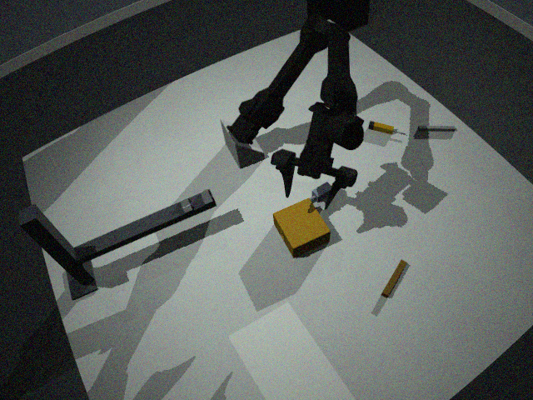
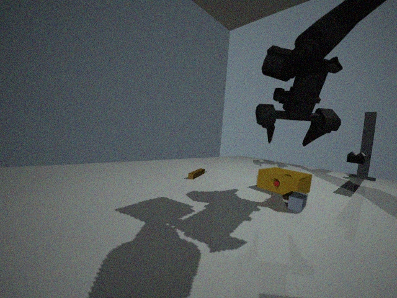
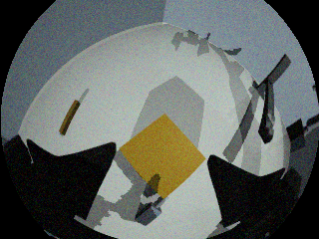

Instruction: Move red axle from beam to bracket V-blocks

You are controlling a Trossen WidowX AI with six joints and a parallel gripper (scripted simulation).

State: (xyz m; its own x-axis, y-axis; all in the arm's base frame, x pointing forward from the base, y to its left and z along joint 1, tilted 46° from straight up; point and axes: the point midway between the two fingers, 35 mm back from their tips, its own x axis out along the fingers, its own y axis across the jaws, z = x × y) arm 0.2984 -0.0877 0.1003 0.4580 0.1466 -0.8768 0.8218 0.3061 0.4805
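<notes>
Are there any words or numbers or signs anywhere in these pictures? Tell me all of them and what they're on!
There are none that I can read. The yellow block shows no letters. The yellow-handled tool is too small to tell if anything is written on it.
</notes>
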